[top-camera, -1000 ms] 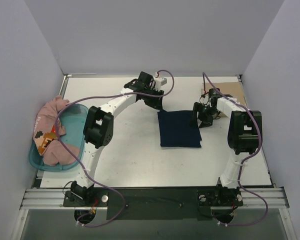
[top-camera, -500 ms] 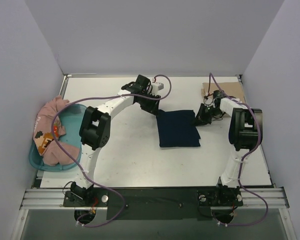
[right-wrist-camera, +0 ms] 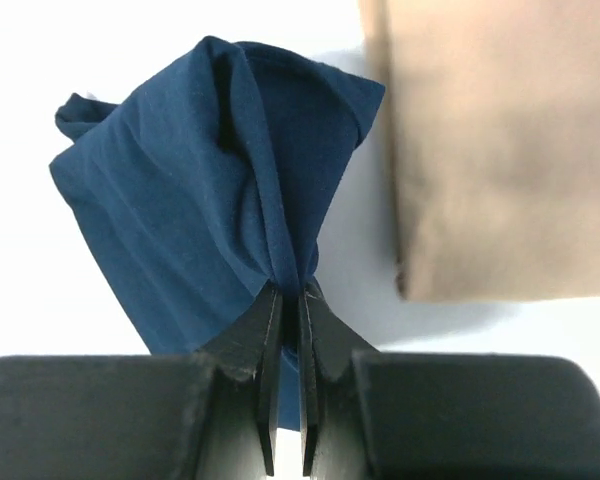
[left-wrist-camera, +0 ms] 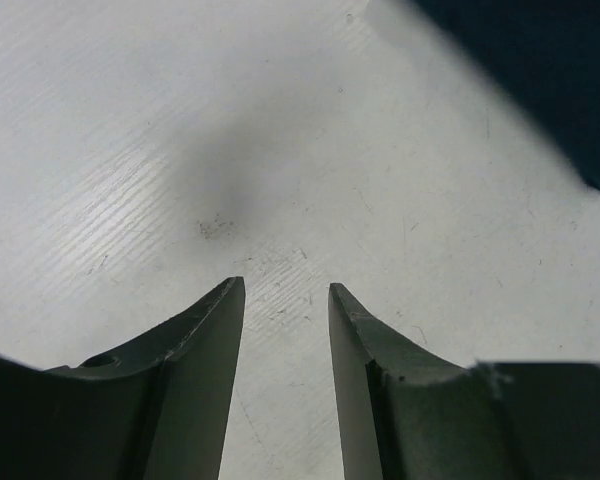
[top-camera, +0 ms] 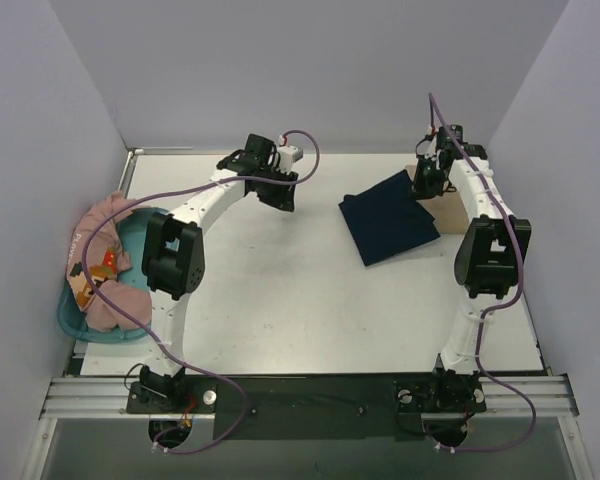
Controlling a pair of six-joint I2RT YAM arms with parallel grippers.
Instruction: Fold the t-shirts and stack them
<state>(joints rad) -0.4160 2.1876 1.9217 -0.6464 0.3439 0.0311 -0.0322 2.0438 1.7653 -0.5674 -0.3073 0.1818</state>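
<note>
The right gripper (top-camera: 427,181) (right-wrist-camera: 288,292) is pressed together on a bunched corner of the dark navy cloth t-shirt (top-camera: 390,228) (right-wrist-camera: 210,180), at the far right of the white tabletop (top-camera: 280,310). That corner is gathered up into the pinch, while the rest of the folded shirt lies skewed, its edges running at a slant to the table's sides. Just beside it, against the right edge, sits the tan-beige cardboard box (top-camera: 449,212) (right-wrist-camera: 490,150), a thin strip of table showing between the two. The left gripper (top-camera: 280,195) (left-wrist-camera: 285,290) hangs with its fingers spread over bare table, holding nothing, the navy cloth only near it. A wide stretch of tabletop separates both from the teal plastic tub (top-camera: 70,325) at the left edge, where the pink cloth shirt (top-camera: 105,270) is heaped over the rim.
</note>
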